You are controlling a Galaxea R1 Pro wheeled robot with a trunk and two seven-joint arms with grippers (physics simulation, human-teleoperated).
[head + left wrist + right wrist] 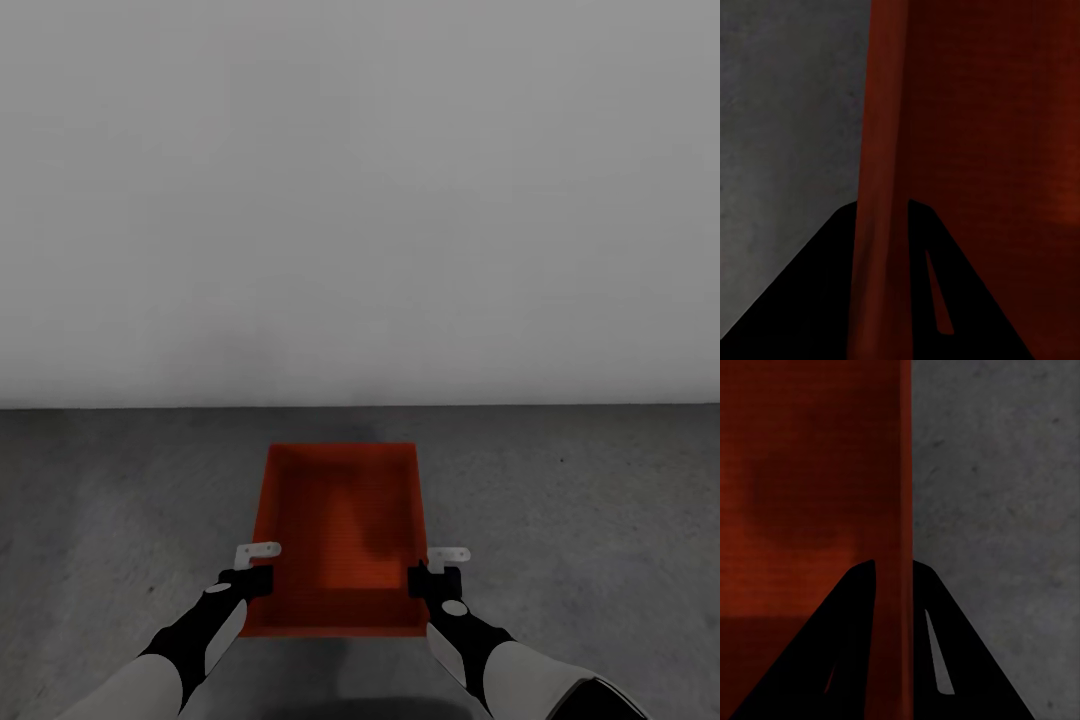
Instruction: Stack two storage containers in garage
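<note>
Orange-red storage container (335,530) ahead of robot, over dark grey concrete floor (600,520), near plain white wall (360,200); whether resting or lifted unclear; near end wall partly shadowed. Left gripper (257,568) clamped on container's left wall; right gripper (437,572) clamped on right wall; wrist views show each wall between dark fingers (926,247) (855,607); finger bases cut off; arms cropped by frame edge.

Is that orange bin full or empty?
Empty: the head view looks straight down into the orange bin, and only its bare ribbed bottom shows, with some shadow.
</note>
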